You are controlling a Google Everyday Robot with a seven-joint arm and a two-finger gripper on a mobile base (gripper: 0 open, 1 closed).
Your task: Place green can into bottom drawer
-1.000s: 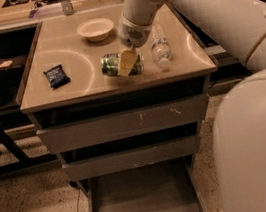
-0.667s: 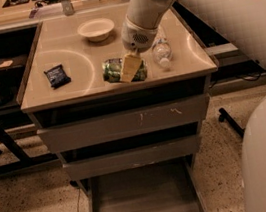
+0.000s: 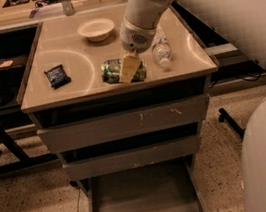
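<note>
The green can (image 3: 113, 71) lies on its side near the front edge of the cabinet top. My gripper (image 3: 129, 68) reaches down from the upper right and is shut on the can, with one pale finger (image 3: 130, 67) crossing its front and the other hidden behind it. The bottom drawer (image 3: 144, 202) is pulled out below, its flat grey floor bare.
A clear water bottle (image 3: 161, 50) lies just right of the can. A dark blue snack packet (image 3: 57, 76) sits at the left and a white bowl (image 3: 96, 29) at the back. The two upper drawers (image 3: 126, 124) are shut. My arm fills the right side.
The gripper and the can have shifted slightly toward the front edge of the cabinet top. Everything else has stayed in place.
</note>
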